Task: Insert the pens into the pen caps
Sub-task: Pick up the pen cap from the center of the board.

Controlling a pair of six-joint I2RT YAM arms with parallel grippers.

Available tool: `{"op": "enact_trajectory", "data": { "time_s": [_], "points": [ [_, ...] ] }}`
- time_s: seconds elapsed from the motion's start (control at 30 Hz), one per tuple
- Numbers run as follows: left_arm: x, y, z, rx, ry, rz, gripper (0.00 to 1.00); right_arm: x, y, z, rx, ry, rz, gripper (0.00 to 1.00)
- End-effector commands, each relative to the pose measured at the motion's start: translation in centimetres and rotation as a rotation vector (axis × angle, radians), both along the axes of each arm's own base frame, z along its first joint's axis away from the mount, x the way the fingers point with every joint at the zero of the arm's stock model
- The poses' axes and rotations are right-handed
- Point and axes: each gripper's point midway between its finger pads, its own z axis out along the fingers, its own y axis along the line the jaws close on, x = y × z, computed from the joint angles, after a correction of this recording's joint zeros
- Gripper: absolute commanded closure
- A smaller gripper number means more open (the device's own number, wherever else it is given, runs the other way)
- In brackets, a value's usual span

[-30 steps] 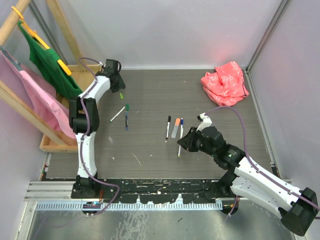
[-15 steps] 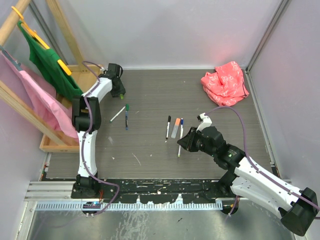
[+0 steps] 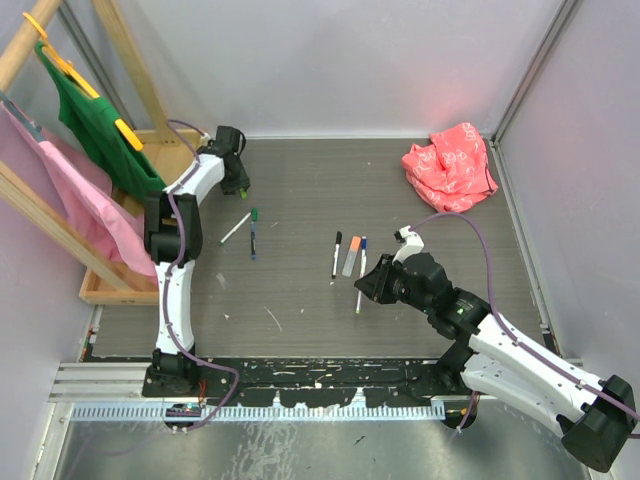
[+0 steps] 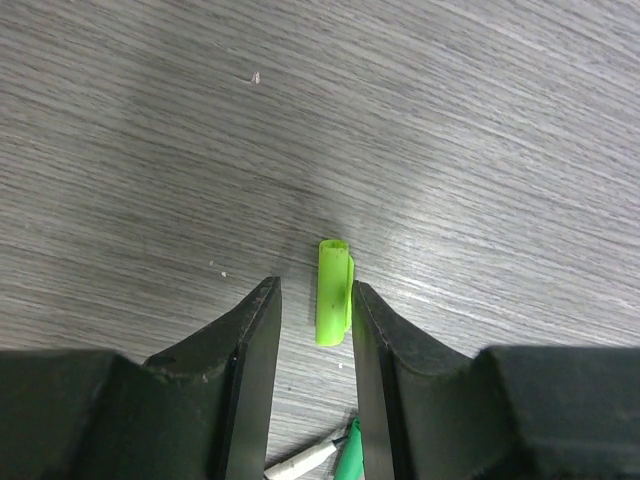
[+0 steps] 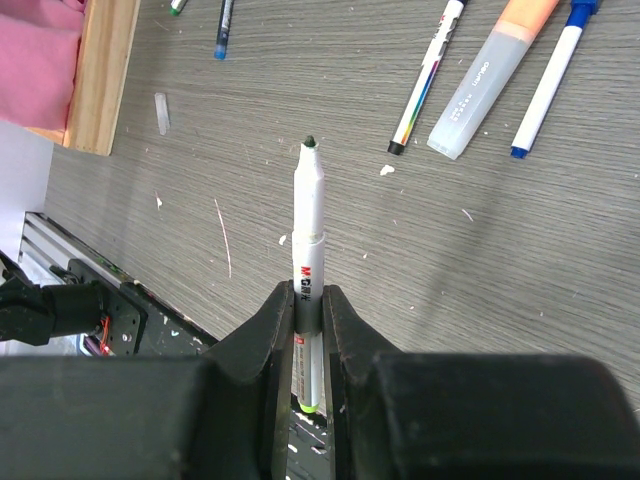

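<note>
Grey wood-grain counter (image 3: 300, 320), plain grey walls all round. Far left is a wooden frame (image 3: 105, 290), the only container-ish thing I can spot. A green shirt (image 3: 95, 130) and pink cloth (image 3: 60, 200) hang over it, so what's inside is hidden.

Next, the left claw (image 4: 313, 290) is down at the back-left, fingers partly apart and straddling the green cap (image 4: 334, 292), which lies flat on the counter. One finger looks like it's touching, the other side shows a gap, so not gripped yet imo.

Nearby sit a white pen (image 3: 236, 228) and a green-ended pen (image 3: 253, 233). Mid-counter, a black-ended pen (image 3: 336, 255), an orange highlighter (image 3: 351, 257) and a blue-ended pen (image 3: 363, 248) lie side by side; can't tell if they're capped.

The right claw (image 5: 307, 295) is clamped tight on a green-tipped pen (image 5: 308, 210), bare tip pointing ahead. Red bag (image 3: 450, 165) is at the back right.

Early days, I'd say: no pen is going into a cap right now. This pair needs joining, then the rest.
</note>
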Motion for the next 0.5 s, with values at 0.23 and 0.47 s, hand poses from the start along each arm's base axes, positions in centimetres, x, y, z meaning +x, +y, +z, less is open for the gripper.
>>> {"op": "enact_trajectory", "data": {
  "time_s": [0.23, 0.47],
  "points": [
    [0.6, -0.8, 1.5, 0.031, -0.024, -0.07, 0.65, 0.3, 0.4, 1.5, 0.039, -0.042, 0.011, 1.0],
    [1.0, -1.7, 1.5, -0.009, -0.043, -0.099, 0.65, 0.3, 0.4, 1.5, 0.036, -0.042, 0.013, 1.0]
  ]
}}
